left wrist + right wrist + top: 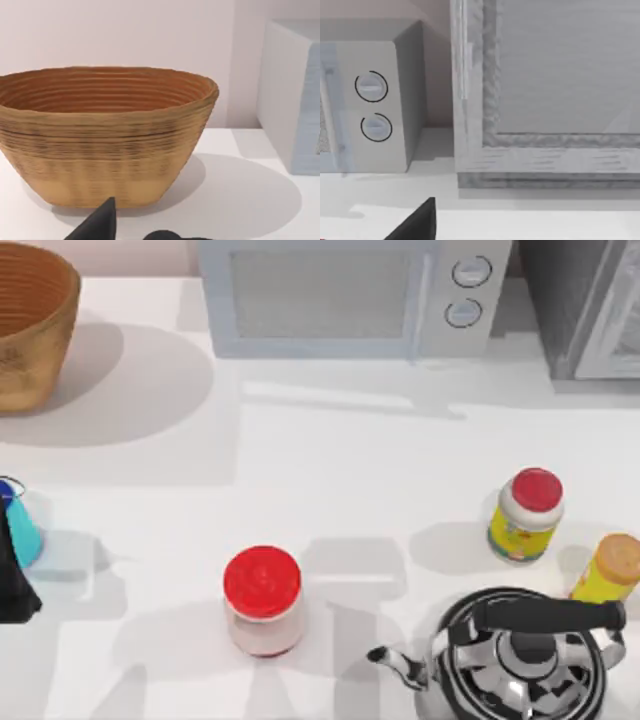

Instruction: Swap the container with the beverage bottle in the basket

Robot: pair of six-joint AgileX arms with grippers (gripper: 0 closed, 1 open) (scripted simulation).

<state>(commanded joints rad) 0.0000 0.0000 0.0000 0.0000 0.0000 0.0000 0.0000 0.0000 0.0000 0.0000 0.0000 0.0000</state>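
The brown woven basket [30, 330] stands at the back left corner of the table and looms close in the left wrist view [105, 135]; its floor is hidden by its wall. The turquoise container [22, 525] with a dark blue rim is at the table's far left edge, partly cut off. My left gripper [12, 575] is a dark shape right against the container's near side, overlapping it. Whether it holds the container I cannot tell. The beverage bottle is out of view. A dark part of my right gripper [417, 225] faces the back right corner.
A white microwave [350, 295] stands at the back centre, with a grey cabinet [590, 305] to its right. A red-lidded clear jar [262, 600] is front centre. A red-capped bottle [526, 515], an orange-capped yellow bottle [608, 568] and a steel kettle [520, 660] crowd the front right.
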